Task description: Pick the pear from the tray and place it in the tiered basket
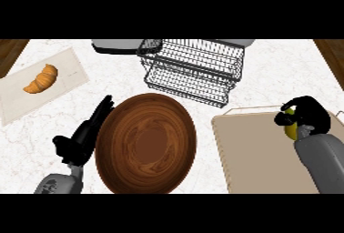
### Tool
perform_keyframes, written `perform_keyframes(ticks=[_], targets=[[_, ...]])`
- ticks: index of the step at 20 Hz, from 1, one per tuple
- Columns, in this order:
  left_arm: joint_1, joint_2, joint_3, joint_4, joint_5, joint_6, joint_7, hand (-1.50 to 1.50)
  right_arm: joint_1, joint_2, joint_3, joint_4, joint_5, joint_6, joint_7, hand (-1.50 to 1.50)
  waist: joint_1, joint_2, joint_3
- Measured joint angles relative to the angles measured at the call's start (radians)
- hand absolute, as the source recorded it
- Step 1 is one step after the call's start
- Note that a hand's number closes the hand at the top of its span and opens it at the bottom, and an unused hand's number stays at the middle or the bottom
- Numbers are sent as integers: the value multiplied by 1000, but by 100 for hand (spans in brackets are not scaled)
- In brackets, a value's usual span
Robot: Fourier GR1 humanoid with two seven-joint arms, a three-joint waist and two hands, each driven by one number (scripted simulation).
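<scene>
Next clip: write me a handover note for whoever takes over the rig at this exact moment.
Right hand: curled round the pear, over the far part of the tray; cannot tell whether it is lifted.
Left hand: open, resting beside the wooden plate.
Tiered basket: at the counter's far side, no pear in it.
Done: the grasp. Left: carry the pear to the basket and release it.

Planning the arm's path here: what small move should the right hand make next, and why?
Probably lift the right hand straight up first: its fingers are curled round the pear over the tray, and the tiered basket stands farther out, to its left.
</scene>
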Motion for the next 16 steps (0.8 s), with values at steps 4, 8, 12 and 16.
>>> perform_keyframes(ticks=[4,8,12,16], targets=[[-7,-17,8,2,-21,-1,9,0,10,5,-5,-20,33,21,-40,150,-2,0,0],[-7,-21,17,16,-25,5,4,0,104,-72,47,-109,16,103,-208,150,-16,-2,0],[1,-36,12,13,-35,16,-1,0,232,-180,51,-220,5,140,-359,150,-20,-2,2],[8,-39,13,11,-43,11,-5,0,306,-215,-8,-374,-30,125,-401,150,-20,-2,3]])
